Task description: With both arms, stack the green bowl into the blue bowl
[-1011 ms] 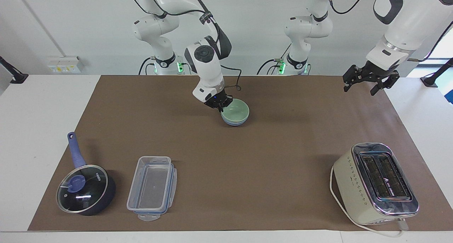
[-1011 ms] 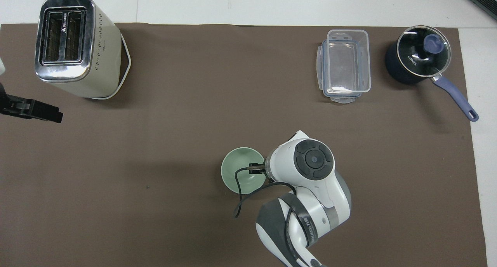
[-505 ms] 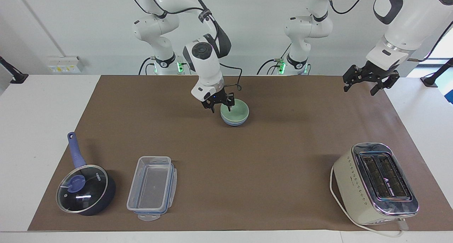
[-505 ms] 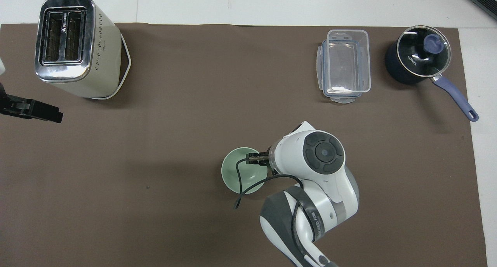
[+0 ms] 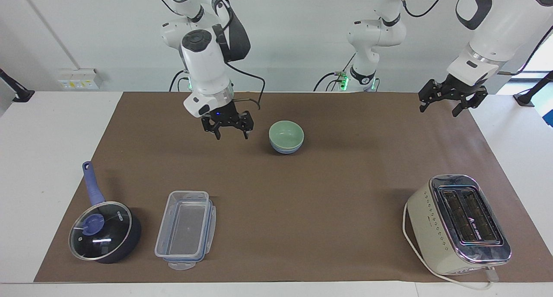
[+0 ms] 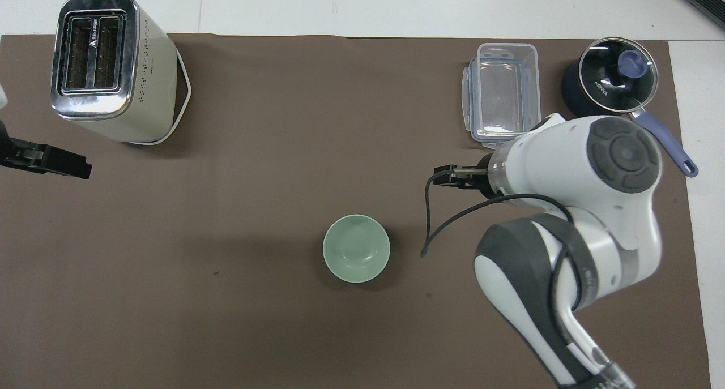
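Nesting in the blue bowl [image 5: 285,149], the green bowl [image 5: 286,135] sits mid-mat while the right gripper [image 5: 228,124] hangs spread and empty beside it, the left gripper [image 5: 448,97] idling open, empty.

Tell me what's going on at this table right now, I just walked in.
The green bowl sits nested inside the blue bowl on the brown mat, so the stacking looks done. The right gripper is open, holds nothing, and hangs over the bare mat beside the bowls, toward the right arm's end. The left gripper waits open over the mat's edge at the left arm's end. The toaster, clear food container and lidded saucepan sit untouched.
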